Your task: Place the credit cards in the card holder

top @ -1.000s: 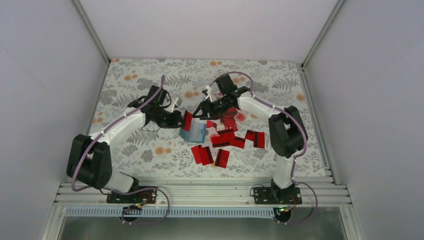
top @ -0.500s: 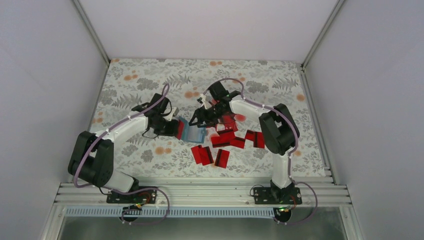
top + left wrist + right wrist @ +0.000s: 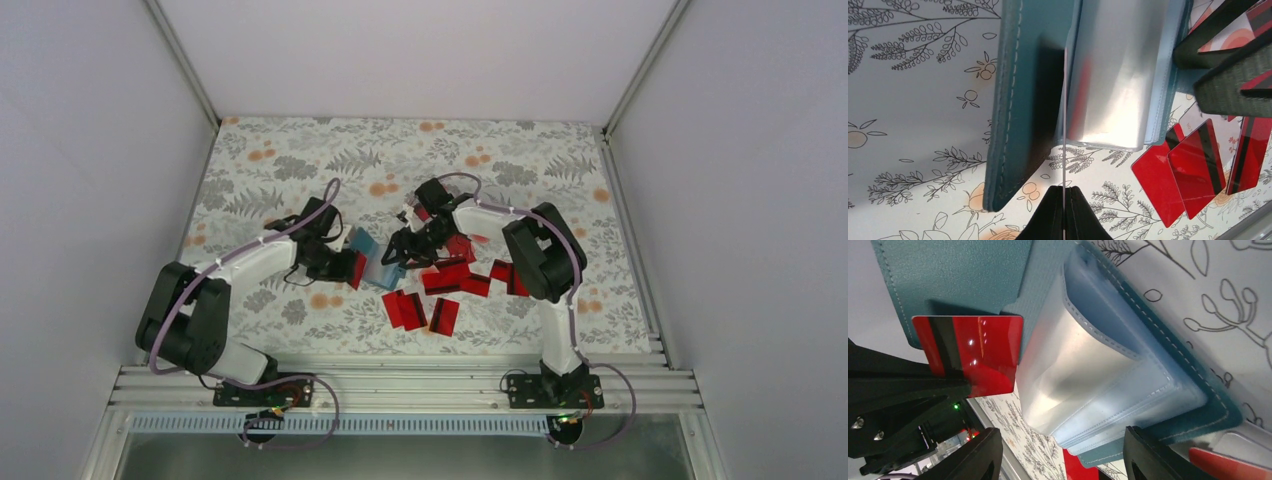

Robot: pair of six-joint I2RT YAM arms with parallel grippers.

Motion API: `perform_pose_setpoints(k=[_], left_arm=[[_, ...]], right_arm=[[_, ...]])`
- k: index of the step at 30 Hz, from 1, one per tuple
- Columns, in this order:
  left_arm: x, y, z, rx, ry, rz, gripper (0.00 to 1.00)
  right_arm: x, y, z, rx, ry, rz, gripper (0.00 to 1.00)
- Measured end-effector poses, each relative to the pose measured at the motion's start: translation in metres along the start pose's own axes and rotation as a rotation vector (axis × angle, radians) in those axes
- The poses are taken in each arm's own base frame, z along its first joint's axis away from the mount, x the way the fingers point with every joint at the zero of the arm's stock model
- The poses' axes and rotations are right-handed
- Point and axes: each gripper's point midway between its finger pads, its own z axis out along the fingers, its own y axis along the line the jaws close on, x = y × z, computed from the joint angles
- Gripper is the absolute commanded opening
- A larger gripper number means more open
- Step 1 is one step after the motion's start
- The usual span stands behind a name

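The teal card holder [image 3: 372, 262] lies open on the table between both grippers. In the left wrist view its teal cover [image 3: 1015, 100] is on the left and its clear sleeves [image 3: 1118, 75] on the right. My left gripper [image 3: 1064, 190] is shut on a red credit card [image 3: 973, 352], seen edge-on with its far edge at the gap between cover and sleeves. My right gripper [image 3: 1063, 442] is open, its fingers [image 3: 1158, 455] astride the sleeves' end [image 3: 1088, 370]. From above the left gripper [image 3: 347, 268] is left of the holder and the right gripper [image 3: 402, 252] is right of it.
Several loose red cards [image 3: 445, 285] with black stripes lie scattered to the right of and nearer than the holder; some show in the left wrist view [image 3: 1193, 170]. The floral table [image 3: 280, 160] ends at a metal rail [image 3: 400, 385] at the near edge. White walls stand on three sides.
My left gripper has carried the red card nearer and down to the holder's opening. My right gripper has moved nearer and lower onto the holder, which has shifted slightly left.
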Motion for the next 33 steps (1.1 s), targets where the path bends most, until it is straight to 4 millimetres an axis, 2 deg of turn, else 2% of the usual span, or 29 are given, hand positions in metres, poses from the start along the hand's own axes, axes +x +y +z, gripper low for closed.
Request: perform_pose_setpoints(k=[5, 11, 13, 15, 21, 25, 33], left_arm=[[-0.013, -0.009, -0.014, 0.008, -0.030, 0.013, 0.02], [-0.076, -0.041, -0.069, 0.015, -0.200, 0.102, 0.02], [-0.088, -0.043, -0.080, -0.003, -0.238, 0.127, 0.02], [-0.093, -0.038, -0.081, -0.034, -0.247, 0.139, 0.02], [-0.083, -0.008, -0.052, -0.127, -0.160, 0.117, 0.02], [-0.072, 0.006, -0.040, -0.168, -0.119, 0.099, 0.02], [-0.040, 0.033, -0.021, -0.212, -0.043, 0.036, 0.02]], right_arm=[[-0.001, 0.001, 0.003, -0.012, 0.002, -0.001, 0.62], [-0.001, 0.001, 0.002, -0.012, 0.000, -0.003, 0.62], [-0.002, 0.002, 0.002, -0.011, -0.002, -0.004, 0.62], [-0.005, 0.005, 0.000, -0.011, -0.006, -0.009, 0.62], [-0.007, 0.012, -0.003, -0.024, -0.011, -0.023, 0.63], [0.002, 0.022, -0.004, -0.039, 0.021, -0.062, 0.63], [0.050, 0.076, 0.005, -0.115, 0.137, -0.250, 0.62]])
